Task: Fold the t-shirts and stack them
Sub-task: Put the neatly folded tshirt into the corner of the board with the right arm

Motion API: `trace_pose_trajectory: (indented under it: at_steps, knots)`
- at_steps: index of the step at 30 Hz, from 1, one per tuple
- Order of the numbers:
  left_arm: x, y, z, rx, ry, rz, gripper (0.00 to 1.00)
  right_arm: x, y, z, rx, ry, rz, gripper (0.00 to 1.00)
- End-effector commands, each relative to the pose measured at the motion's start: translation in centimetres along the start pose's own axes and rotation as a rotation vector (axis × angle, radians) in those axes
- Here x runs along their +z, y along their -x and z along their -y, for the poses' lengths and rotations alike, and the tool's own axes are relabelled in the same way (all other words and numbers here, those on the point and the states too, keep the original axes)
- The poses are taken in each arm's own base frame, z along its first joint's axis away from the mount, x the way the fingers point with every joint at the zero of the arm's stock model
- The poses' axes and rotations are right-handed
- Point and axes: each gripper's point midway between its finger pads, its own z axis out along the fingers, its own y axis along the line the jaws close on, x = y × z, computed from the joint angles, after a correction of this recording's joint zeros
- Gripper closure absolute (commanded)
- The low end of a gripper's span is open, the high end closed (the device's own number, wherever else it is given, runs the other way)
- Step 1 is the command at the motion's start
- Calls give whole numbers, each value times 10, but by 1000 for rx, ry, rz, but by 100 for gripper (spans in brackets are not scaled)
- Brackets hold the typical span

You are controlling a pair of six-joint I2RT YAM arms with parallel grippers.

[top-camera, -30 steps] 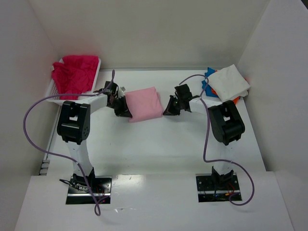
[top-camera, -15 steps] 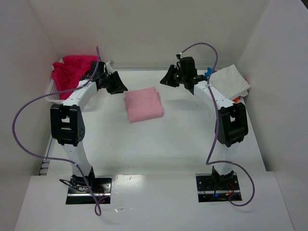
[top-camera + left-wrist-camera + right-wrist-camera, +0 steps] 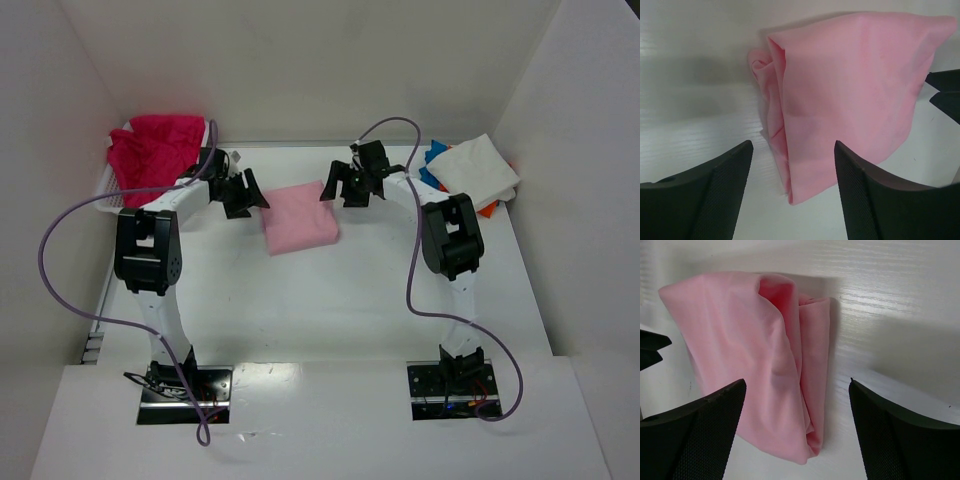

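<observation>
At the back centre of the tabletop (image 3: 330,300), the light pink t-shirt (image 3: 300,217) lies folded into a compact block, free of both arms.

1. Change observed. One second ago both sets of fingers were closed against the left and right edges of this shirt. They have since let go, lifted toward the back wall, and come down again near the shirt's two far corners.
2. Finger state. The left fingers (image 3: 243,195) stand wide and hold nothing. The left wrist view shows both pads (image 3: 715,190) clear of the cloth, with the shirt (image 3: 850,85) beyond them. The right fingers (image 3: 340,190) are also wide and hold nothing, and the right wrist view shows the shirt (image 3: 740,355) ahead of the open pads (image 3: 890,430).
3. Fold condition. The block keeps its shape after release. Both sides show bunched inner layers at the edge, one side visible in each wrist view.
4. Other items. A magenta-red shirt (image 3: 150,155) is heaped in the white basket (image 3: 112,195) at the back left. A white shirt (image 3: 480,170) tops the stack at the back right, with blue (image 3: 432,165) and orange (image 3: 490,208) cloth showing under it.

Judgement: the fold of the pink shirt appears complete. The open fingers at its far corners suggest a new grasp, probably to carry it to the stack on the right. The magenta-red shirt is not yet folded.
</observation>
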Motion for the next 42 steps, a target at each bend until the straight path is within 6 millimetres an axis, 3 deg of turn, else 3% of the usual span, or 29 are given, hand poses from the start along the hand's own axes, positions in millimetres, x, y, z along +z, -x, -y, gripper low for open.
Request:
trace_pose_trajectory:
  at_steps: [1,11,17,23,32,34,40,42]
  knots:
    - [1,13,9,25,-26,52,24,-4,8,-5,-44,21,23,11]
    - [-17,8,13,38,-21,67,13,24,-17,2,-9,84,-81,11]
    - [-8,3,8,42,-14,47,13,30,-25,9,5,70,-109,16]
    - [-5,4,11,48,-17,45,11,42,-44,3,-8,48,-149,20]
    - [-14,3,14,75,-13,39,11,53,-70,15,62,-43,-193,21]
    - [-20,6,18,83,-21,54,11,53,-70,17,61,-52,-189,28]
    - [-35,11,29,98,-44,82,11,56,-76,26,85,-98,-219,62]
    - [-40,13,28,95,-44,88,11,58,-83,26,84,-112,-238,82]
